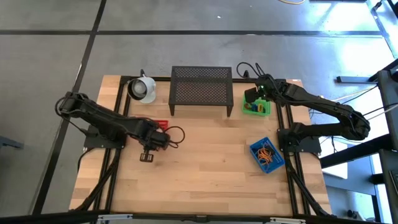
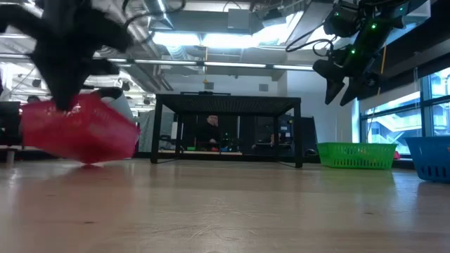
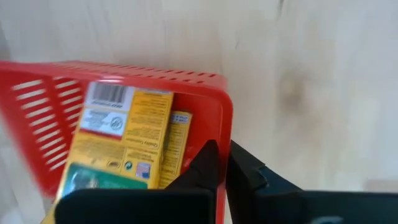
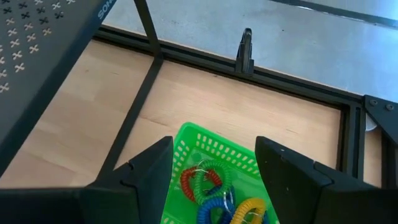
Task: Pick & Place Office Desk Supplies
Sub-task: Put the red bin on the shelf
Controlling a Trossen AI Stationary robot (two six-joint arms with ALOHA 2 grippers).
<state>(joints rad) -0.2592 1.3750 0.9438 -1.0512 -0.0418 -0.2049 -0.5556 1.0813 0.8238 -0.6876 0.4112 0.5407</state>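
Left gripper (image 3: 221, 163): jaws pinching the red bin (image 3: 124, 78) wall, its far end lifting off the tabletop (image 1: 205, 162).
Yellow packets (image 3: 121, 137): 2 lying inside, lower ends being cut off.
Right gripper (image 4: 214, 171): jaws standing wide above the green bin (image 4: 205, 146), coiled loops (image 4: 211, 186) partly showing.

Yellow packets (image 3: 118, 140) in red bin (image 3: 205, 99): barcode and print visible, too small to read. Mesh shelf (image 4: 43, 43) edge: letters "SO" (rest cut off).
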